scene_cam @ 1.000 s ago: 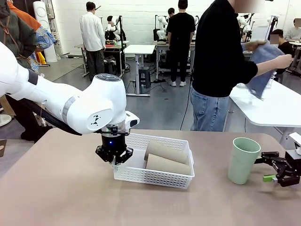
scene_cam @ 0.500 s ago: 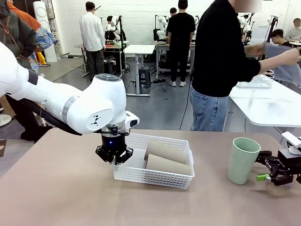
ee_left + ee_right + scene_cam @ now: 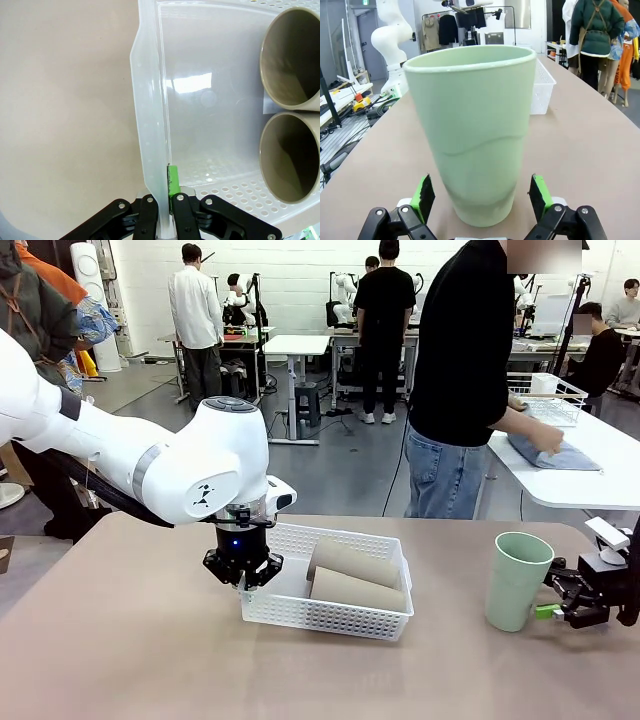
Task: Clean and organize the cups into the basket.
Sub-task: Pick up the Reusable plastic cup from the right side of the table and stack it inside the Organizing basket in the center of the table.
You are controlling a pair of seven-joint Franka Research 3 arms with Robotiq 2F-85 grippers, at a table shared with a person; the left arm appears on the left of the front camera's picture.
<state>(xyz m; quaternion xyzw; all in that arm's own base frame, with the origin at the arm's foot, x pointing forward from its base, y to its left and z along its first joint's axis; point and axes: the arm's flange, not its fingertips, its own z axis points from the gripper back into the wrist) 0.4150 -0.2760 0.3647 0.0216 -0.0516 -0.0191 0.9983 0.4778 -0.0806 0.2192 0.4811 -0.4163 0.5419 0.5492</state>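
Right wrist view: the right claw (image 3: 482, 197) is released, its green pads (image 3: 425, 195) flanking the green cup (image 3: 472, 125), which stands upright on the surface (image 3: 580, 140) well apart from the basket (image 3: 330, 617). Best to centre first, then squeeze evenly so the cup doesn't tip. The left wrist view shows better than the front view the left claw (image 3: 165, 200) clenched on the basket's wall, with two brown cups (image 3: 292, 60) lying inside.

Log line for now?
left gripper shut on basket rim | right gripper open at upright green cup | two brown cups lying in basket
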